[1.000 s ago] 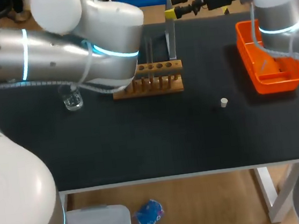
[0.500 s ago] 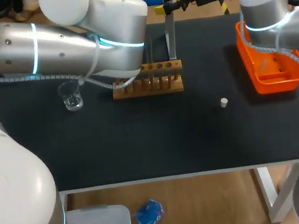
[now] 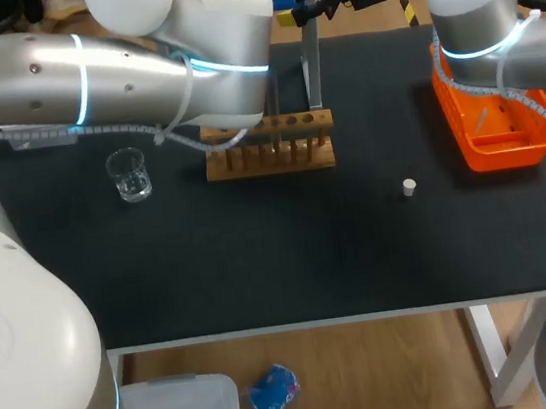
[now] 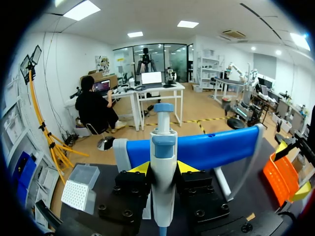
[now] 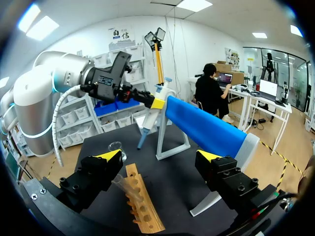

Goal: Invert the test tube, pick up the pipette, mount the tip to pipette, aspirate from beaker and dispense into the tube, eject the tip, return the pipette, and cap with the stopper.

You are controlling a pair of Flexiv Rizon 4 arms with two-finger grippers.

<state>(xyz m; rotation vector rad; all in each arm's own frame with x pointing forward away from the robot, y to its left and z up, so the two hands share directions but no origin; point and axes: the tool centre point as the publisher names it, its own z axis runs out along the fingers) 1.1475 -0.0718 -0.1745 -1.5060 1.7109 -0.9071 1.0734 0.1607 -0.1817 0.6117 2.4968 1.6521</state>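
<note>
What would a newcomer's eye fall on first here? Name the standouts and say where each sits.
First, the white and blue pipette, upright between the left gripper's yellow-tipped fingers, with the blue stand right behind it. Next, the bright orange bin at the table's right side, and the wooden test tube rack near the middle, with a glass beaker to its left.
</note>
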